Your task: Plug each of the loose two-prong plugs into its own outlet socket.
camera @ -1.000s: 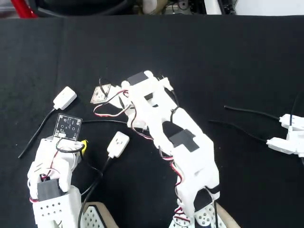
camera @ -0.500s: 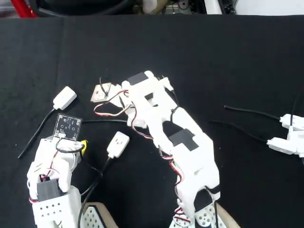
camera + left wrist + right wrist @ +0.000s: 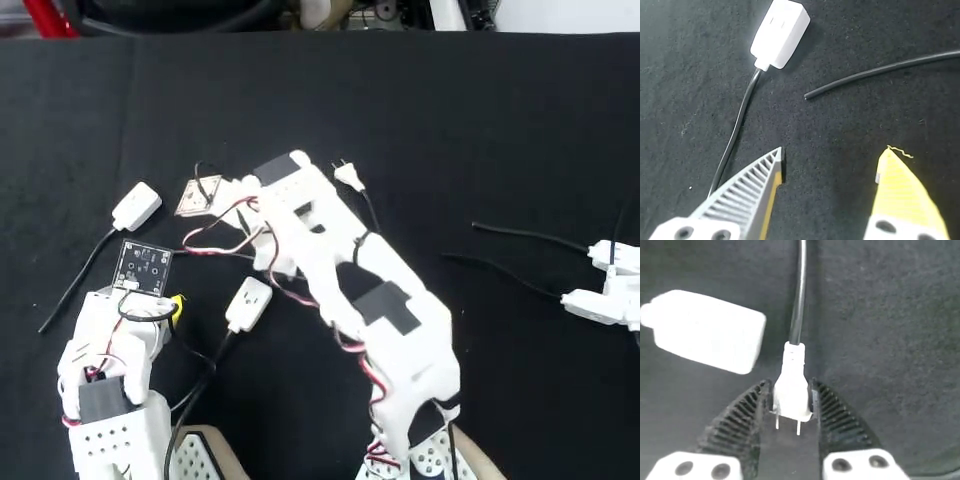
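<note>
Right arm [image 3: 340, 270] has swung toward my left over the last second, taking its wrist closer to the outlet socket [image 3: 136, 205] on the far left of the black cloth [image 3: 500, 120]. The left arm [image 3: 110, 360] hasn't budged. The swing uncovered a second plug [image 3: 348, 177] lying loose just beside the right arm. My read: a plug is on its way to a socket and two others are already seated at the right edge, so it's well into the task (another socket [image 3: 248, 303] also waits between the arms).

The right wrist view adds what the high view hides. The right gripper [image 3: 790, 386] is clamped on the two-prong plug [image 3: 792, 400], pinched by its sides. Its prongs point back at the camera and its cable [image 3: 799, 290] runs off ahead. A white socket block [image 3: 705, 332] sits just beside it (which socket, can't tell).

In the left wrist view the left gripper [image 3: 833, 150] is spread wide with nothing in it, over bare cloth. The outlet socket's two slots show ahead of it, and a bare cable end [image 3: 807, 95] lies nearer.
</note>
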### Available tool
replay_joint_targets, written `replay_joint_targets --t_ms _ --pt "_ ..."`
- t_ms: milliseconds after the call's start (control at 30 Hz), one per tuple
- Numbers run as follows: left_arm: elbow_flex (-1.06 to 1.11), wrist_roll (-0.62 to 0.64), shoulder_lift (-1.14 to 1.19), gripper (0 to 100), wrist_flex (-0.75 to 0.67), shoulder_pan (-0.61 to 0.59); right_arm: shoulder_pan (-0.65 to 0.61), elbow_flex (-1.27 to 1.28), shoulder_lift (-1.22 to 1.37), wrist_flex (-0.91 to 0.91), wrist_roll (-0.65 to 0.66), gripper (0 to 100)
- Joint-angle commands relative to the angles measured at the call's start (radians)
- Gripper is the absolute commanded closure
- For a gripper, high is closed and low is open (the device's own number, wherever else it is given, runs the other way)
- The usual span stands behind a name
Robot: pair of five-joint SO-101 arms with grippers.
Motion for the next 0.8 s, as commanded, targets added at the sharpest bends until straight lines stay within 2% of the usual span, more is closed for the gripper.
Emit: replay_joint_targets --t_ms 0,200,300,500,700,767 --pt "0.019 -0.011 -0.002 70 0.002 -0.012 -0.028 0.114 -0.147 -0.023 -0.077 95.6" --pt "0.019 -0.011 -0.002 70 0.002 -0.012 0.058 0.426 -0.294 -0.31 -0.253 95.6" --pt "0.019 -0.011 -0.002 70 0.002 -0.012 0.104 0.498 -0.337 -0.384 -0.358 95.6" --pt "0.019 -0.011 -0.002 70 0.003 -0.012 0.163 0.515 -0.335 -0.374 -0.405 94.9" --pt "0.019 -0.011 -0.002 70 0.003 -0.012 0.169 0.516 -0.348 -0.348 -0.391 76.8" --pt "0.019 -0.011 -0.002 70 0.003 -0.012 0.167 0.522 -0.384 -0.336 -0.387 75.6"
